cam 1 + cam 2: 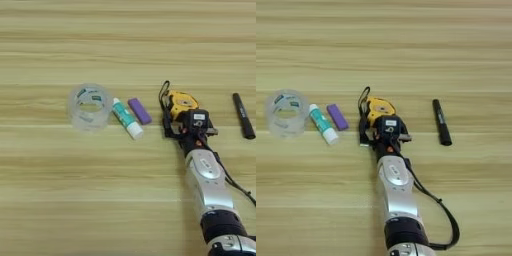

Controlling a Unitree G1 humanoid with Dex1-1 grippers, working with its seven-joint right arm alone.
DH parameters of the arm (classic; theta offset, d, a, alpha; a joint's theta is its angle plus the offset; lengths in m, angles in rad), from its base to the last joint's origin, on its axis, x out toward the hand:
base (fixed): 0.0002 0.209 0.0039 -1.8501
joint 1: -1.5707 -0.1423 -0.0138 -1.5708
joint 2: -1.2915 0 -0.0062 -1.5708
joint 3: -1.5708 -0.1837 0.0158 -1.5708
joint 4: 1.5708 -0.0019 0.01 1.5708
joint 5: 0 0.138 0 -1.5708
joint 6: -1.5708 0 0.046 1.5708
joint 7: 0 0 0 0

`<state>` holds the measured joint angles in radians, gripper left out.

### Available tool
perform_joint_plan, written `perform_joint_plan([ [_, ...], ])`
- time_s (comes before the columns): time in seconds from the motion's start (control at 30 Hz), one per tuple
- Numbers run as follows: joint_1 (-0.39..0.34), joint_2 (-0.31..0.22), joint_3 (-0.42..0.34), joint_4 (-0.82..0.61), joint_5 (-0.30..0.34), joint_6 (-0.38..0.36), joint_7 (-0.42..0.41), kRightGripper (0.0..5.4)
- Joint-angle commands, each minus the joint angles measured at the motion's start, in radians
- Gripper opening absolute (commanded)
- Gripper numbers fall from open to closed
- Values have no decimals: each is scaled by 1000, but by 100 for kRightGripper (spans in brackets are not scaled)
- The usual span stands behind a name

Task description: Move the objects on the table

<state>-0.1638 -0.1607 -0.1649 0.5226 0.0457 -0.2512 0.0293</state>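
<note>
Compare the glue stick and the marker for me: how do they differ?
The glue stick is white and teal; the marker is all black. The glue stick looks shorter and thicker, the marker longer and slimmer. The glue stick lies diagonally, the marker nearly straight up the picture. Both lie flat on the table.

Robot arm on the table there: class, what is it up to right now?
The right gripper is at the yellow-black tape measure, reaching in from the near edge; whether it grips is unclear. To the left lie the purple block, glue stick and clear tape roll. The black marker lies apart on the right.
</note>
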Motion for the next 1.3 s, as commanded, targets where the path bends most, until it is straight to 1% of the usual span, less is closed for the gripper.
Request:
perform_joint_plan([
  [0.03, -21, 4, 9, -16, 8, -18, 21, 497],
  [0.17, -28, -5, 11, -17, -24, -94, -2, 537],
  [0.37, -35, -7, -13, -42, -27, -213, -32, 537],
  [0.57, -38, -16, -53, -63, -28, -291, -88, 537],
  [0.67, -39, -20, -64, -73, -30, -307, -101, 537],
  [0.8, -42, -26, -82, -85, -16, -311, -102, 537],
  [0.97, -61, -71, -142, -76, -4, -296, -131, 537],
  [1.07, -62, -93, -158, -89, 8, -255, -122, 537],
  [1.13, -57, -117, -166, -117, 26, -219, -96, 537],
  [1.23, -44, -164, -180, -161, 42, -167, -60, 537],
  [1.3, -37, -203, -202, -162, 49, -124, -43, 537],
])
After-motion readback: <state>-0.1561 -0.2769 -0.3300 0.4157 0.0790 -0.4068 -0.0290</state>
